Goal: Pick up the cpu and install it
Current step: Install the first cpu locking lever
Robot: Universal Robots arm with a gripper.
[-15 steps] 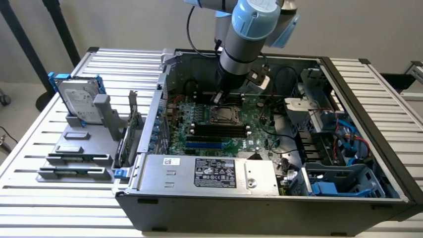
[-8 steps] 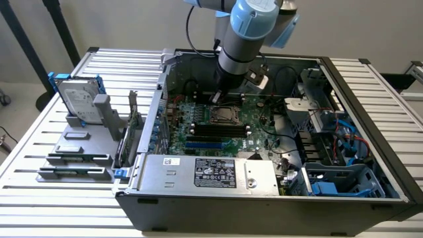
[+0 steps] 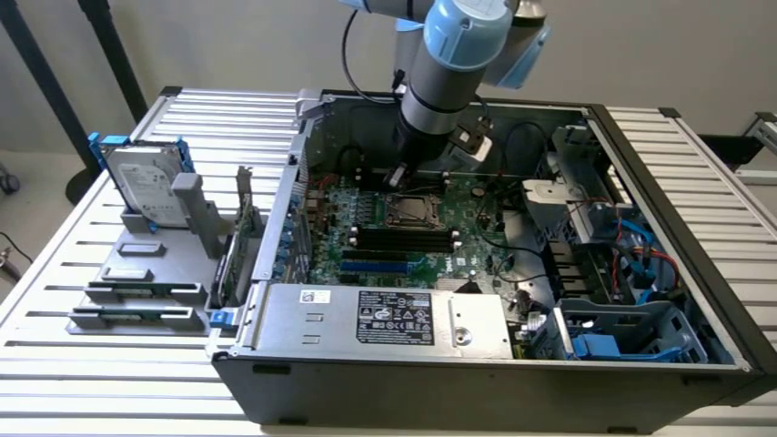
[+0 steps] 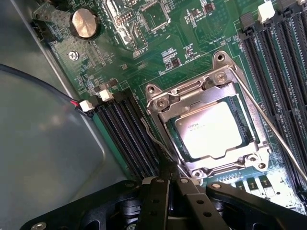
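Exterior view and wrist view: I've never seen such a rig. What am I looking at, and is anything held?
The exterior view shows a robot arm reaching into an open computer case on a slatted table; a hard drive stands in a grey holder at that view's left. The wrist view comes from a camera on the arm, looking at the motherboard. The gripper is shut beside the socket, holding nothing I can make out. The cpu sits in the socket.

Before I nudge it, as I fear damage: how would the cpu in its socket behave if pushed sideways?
The cpu looks flat and rigid, so it probably won't flex. Its smooth metal top likely gives little grip. The metal socket frame surrounds it, so a sideways push would probably be stopped, not slide it.
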